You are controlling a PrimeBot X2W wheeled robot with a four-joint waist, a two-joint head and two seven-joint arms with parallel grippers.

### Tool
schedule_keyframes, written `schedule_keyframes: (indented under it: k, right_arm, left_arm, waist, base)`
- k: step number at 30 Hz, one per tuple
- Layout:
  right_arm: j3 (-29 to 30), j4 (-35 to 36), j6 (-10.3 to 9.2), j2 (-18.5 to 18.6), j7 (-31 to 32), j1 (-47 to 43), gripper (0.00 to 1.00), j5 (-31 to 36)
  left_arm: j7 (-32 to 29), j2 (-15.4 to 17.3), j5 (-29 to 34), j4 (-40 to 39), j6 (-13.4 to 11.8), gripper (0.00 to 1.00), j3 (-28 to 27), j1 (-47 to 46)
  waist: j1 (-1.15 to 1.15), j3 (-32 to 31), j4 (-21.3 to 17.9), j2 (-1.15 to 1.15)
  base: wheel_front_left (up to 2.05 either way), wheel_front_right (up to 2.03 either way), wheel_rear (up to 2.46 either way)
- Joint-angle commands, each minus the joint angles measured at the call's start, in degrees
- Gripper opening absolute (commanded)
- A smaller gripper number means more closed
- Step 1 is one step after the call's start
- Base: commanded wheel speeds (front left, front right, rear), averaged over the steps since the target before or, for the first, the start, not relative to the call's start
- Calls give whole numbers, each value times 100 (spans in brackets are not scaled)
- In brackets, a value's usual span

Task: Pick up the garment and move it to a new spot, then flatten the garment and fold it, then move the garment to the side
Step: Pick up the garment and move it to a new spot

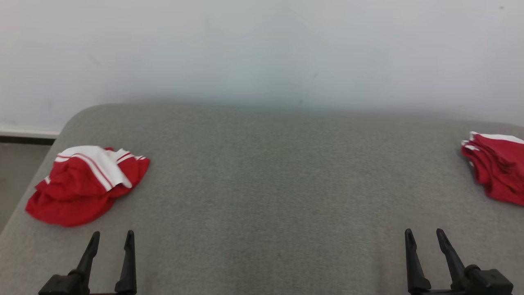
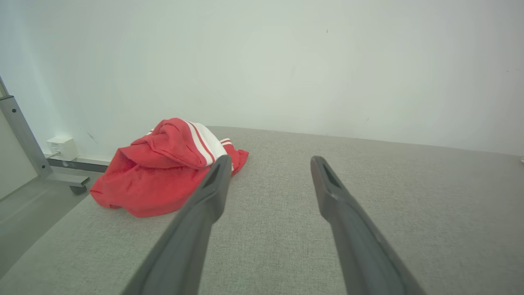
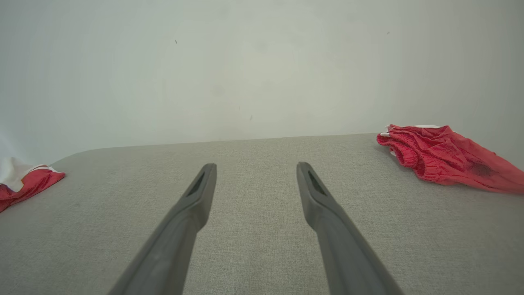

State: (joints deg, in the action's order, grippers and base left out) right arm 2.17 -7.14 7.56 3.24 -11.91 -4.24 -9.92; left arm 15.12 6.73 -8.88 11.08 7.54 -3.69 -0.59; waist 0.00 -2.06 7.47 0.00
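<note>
Garment [image 1: 84, 186]: state position and condition. — Inspector

Red with a white striped band, lying in a crumpled heap at the left edge of the bench [image 1: 262, 184]. Not flattened, not folded. — Technician

End effector status, both arms? — Inspector

Left end effector [image 1: 113, 233]: fingers spread, nothing between them, low over the bench on the near side of the garment and apart from it. In the left wrist view the heap sits ahead and to the left of the fingers. Right end effector [image 1: 424, 231]: fingers spread, nothing between them, over the bench at the front right, well apart from the garment. — Technician

Identify the red item at the right edge. — Inspector

A second pile of red cloth [image 1: 497, 168], layered and flatter than the heap. Probably finished pieces set aside; that is a judgement, not a confirmed fact. — Technician

Task progress? — Inspector

At the start, by the look of it. No step is done: pick-up, transfer to a new spot, flattening, folding and the final move to the side all remain. The middle of the bench is the probable working area. The left arm is the nearer one for the first grasp. — Technician
</note>
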Motion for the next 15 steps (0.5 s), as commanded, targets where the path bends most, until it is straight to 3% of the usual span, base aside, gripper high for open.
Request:
schedule_keyframes:
  k: [1, 9, 10, 15]
  right_arm:
    - [-18, -27, -17, -18, -23, -15, 100, -23]
    - [-91, -257, -17, -34, -123, 39, 100, -131]
    - [-94, -306, -17, -35, -136, 80, 100, -148]
    - [-272, -388, -17, -39, -123, 310, 100, -112]
  left_arm:
    - [1, 33, 22, 20, -21, 100, -35, -30]
    - [2, 91, -8, 77, -38, 100, -150, 39]
    - [1, 109, -9, 75, -38, 100, -185, 75]
    - [1, 110, -107, -32, -114, 100, -427, 164]
  waist:
    - [0, 25, 375, 0]
    - [0, 49, 1541, 0]
    - [0, 54, 1822, 0]
    - [0, 183, 2251, 0]
  base:
    - [0, 0, 0]
    - [0, 0, 0]
    - [0, 0, 0]
    - [0, 0, 0]
